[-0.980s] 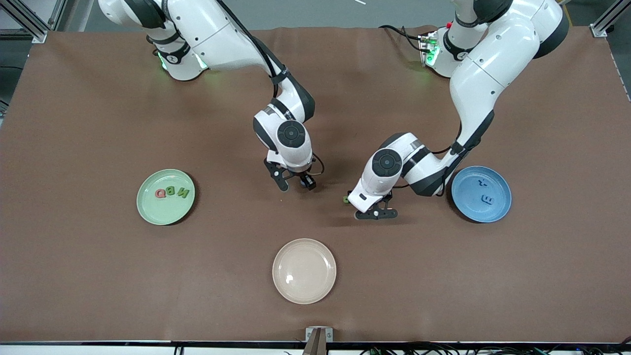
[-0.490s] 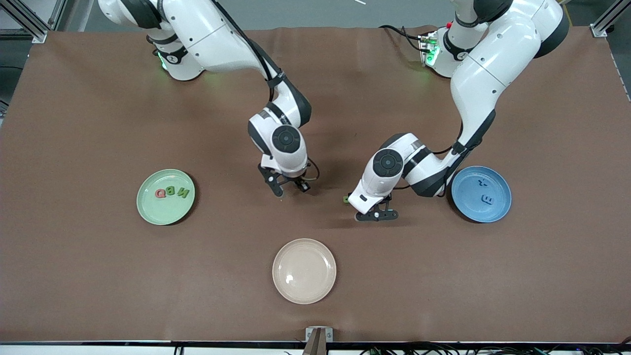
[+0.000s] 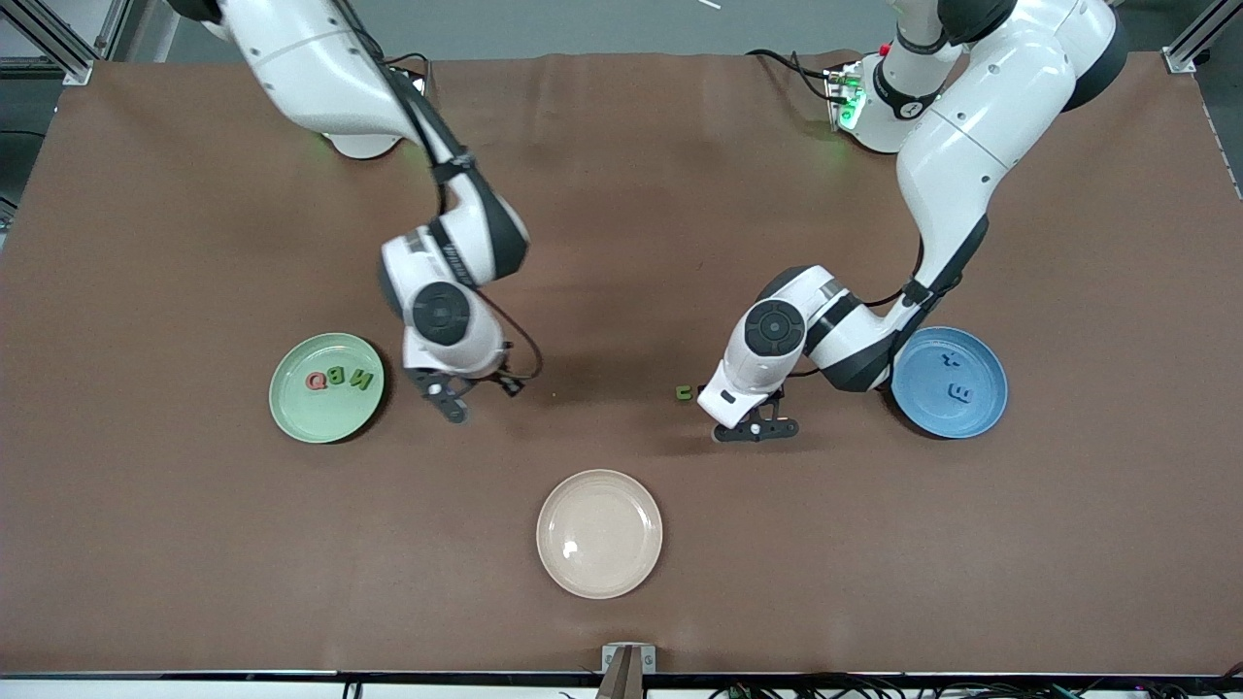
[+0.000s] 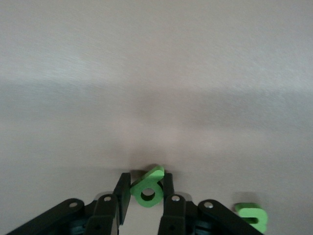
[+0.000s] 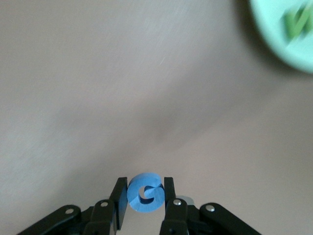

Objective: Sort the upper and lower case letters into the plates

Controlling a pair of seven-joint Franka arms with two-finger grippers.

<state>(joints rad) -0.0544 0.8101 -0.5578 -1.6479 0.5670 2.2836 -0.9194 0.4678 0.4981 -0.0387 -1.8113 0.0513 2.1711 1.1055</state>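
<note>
While my right claw [image 5: 145,193] grips a blue G [image 5: 145,193] near the green plate [image 3: 326,387], my left claw [image 4: 145,188] pinches a green letter [image 4: 147,186]. Risk: the tilted green letter slips out at six o'clock before the blue plate [image 3: 948,382].

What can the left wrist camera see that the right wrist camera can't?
Only the left wrist view shows the left gripper shut on a green letter, with another green letter lying on the brown table close by.

Only the right wrist view shows the right gripper shut on a blue letter, plus the edge of the pale green plate with a green letter in it.

Both show black fingers pinching one letter above the bare table.
</note>
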